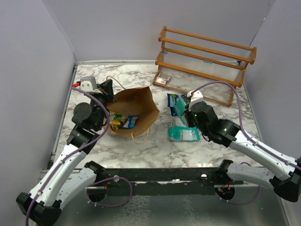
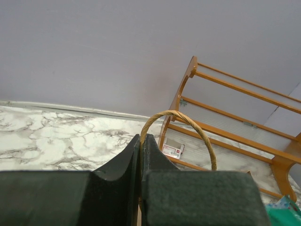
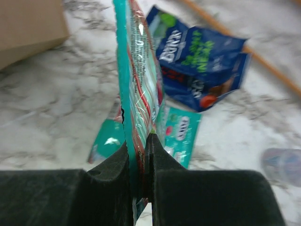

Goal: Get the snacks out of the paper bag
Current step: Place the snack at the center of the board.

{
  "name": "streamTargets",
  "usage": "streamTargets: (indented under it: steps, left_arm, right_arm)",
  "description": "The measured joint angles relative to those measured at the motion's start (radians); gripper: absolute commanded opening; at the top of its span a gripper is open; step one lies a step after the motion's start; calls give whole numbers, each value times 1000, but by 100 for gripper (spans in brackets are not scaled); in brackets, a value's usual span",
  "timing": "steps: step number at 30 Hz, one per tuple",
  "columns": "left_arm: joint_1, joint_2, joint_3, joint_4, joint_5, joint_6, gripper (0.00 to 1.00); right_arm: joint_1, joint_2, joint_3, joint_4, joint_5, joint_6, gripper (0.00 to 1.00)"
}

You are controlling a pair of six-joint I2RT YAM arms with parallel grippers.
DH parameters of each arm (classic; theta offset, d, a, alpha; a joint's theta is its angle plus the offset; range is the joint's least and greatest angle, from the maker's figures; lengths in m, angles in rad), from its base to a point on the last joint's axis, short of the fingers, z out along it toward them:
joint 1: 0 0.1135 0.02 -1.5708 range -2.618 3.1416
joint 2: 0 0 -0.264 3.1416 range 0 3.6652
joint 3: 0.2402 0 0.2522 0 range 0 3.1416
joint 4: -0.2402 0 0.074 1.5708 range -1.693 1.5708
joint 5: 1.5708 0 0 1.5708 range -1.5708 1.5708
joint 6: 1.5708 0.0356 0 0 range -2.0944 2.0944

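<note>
Walls hem the marble table (image 1: 141, 150) on its left, far and right sides, and a wooden rack (image 1: 207, 52) fills the far right corner. Bare marble lies open between the paper bag (image 1: 136, 106) and the arm bases. The paper bag lies on its side left of centre, its mouth toward the near left, with yellow and blue packets (image 1: 123, 122) showing in the mouth. The left gripper (image 1: 107, 89) sits at the bag's far left edge, close to the left wall. The left wrist view adds what the top view cannot: the jaws are pinched tight on the twisted paper handle (image 2: 178, 113), whose loop arches above the fingers. The right gripper (image 1: 186, 114) hovers right of the bag over loose snacks, a blue packet (image 1: 176, 101) and a teal packet (image 1: 184, 134), both flat on the marble. Only the right wrist view makes clear that it is clamped on a second teal packet (image 3: 136, 70), held edge-on above those two. A clear cup (image 3: 282, 165) shows blurred at that view's right edge. A small pale box (image 1: 162, 80) rests at the rack's left foot.
</note>
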Motion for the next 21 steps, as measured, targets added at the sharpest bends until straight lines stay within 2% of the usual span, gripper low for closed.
streamTargets:
  steps: [9,12,15,17,21]
  left_arm:
    - [0,-7,-1,-1,0,0,0]
    - [0,-15,-1,-2,0,0,0]
    - [0,-23,-2,-2,0,0,0]
    - [0,-27,-3,-4,0,0,0]
    - [0,-34,-3,-13,1,1,0]
  right_arm:
    - [-224,-2,-15,23,-642,225,1]
    - [-385,7,-69,107,-888,280,1]
    - [-589,53,-193,249,-1116,334,1]
    - [-700,129,-284,322,-1228,356,1]
    - [-804,271,-385,388,-1360,361,1]
